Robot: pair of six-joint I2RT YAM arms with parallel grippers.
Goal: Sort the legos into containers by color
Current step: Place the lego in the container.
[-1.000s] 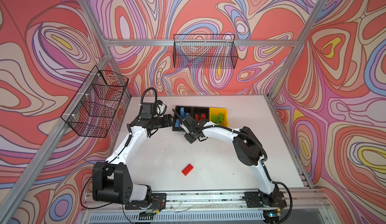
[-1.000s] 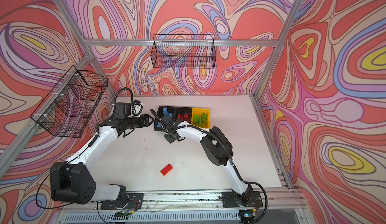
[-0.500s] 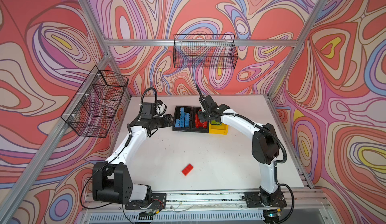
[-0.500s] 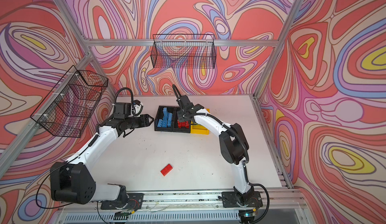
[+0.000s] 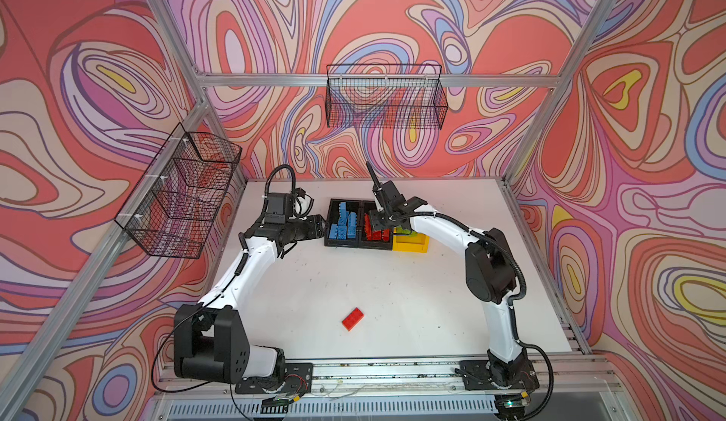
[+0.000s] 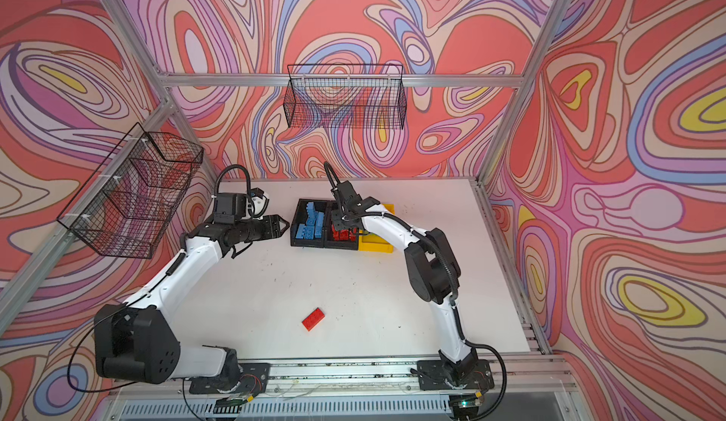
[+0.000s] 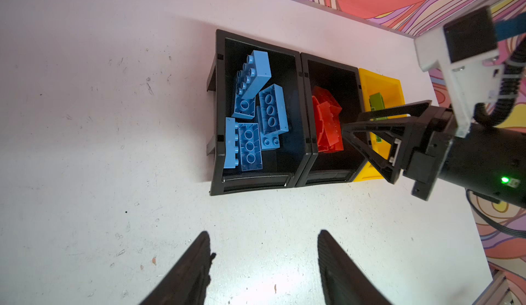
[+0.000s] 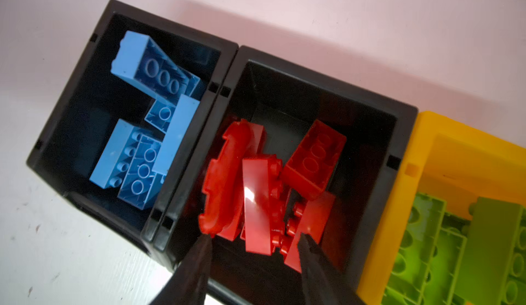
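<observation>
Overhead, in both top views, a lone red brick (image 5: pixel 352 318) is seen lying on the white counter (image 5: pixel 393 281), well apart from the containers (image 5: pixel 341 244) at the back; neither wrist view takes it in. The left fingers (image 7: pixel 193 266) are held apart and empty above bare counter, before the bin of blue legos (image 7: pixel 250 147). The right fingers (image 8: pixel 196 269) are spread over the red legos (image 8: pixel 227 181) in the middle bin (image 8: pixel 313 90), clamped on nothing. Only in the right wrist view are the green legos (image 8: pixel 484 232) in the yellow bin (image 8: pixel 427 152) plainly shown.
</observation>
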